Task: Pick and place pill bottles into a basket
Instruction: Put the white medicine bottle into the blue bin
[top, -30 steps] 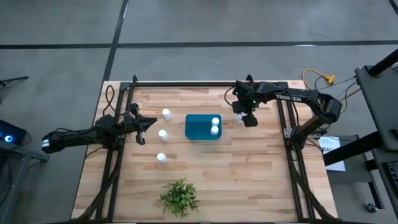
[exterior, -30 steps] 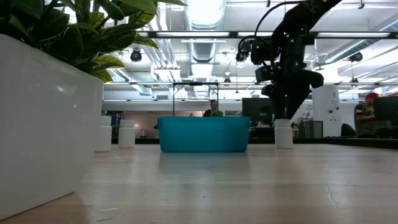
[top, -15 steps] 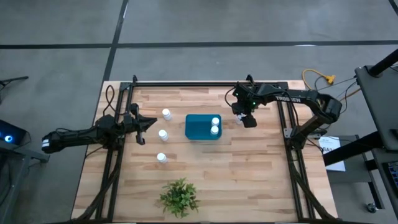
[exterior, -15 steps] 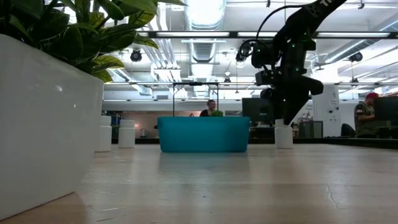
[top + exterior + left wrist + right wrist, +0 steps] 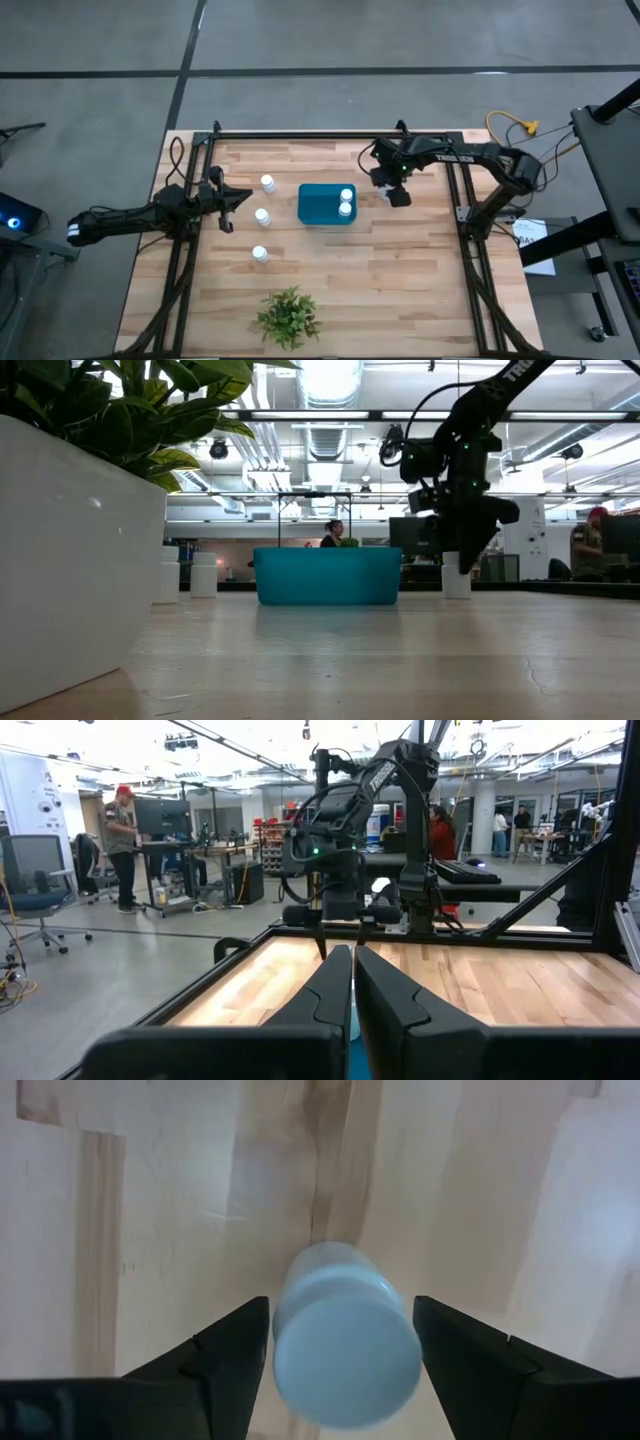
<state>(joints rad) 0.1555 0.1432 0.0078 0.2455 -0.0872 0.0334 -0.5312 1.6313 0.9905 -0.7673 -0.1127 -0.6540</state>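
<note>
My right gripper [image 5: 345, 1342] hangs over the small white capped pill bottle [image 5: 345, 1335] standing on the pale wooden bench [image 5: 400, 280], just right of the teal-blue rectangular plastic basket [image 5: 322, 204]. My jaws are spread, one on each side of the bottle, not yet touching. I judge this the reach-to-grasp step: two bottles sit in the basket, three wait on its left. Next I should sink lower, centre, then pinch. My left gripper [image 5: 352, 982] waits at the bench's left edge, jaws pressed together.
</note>
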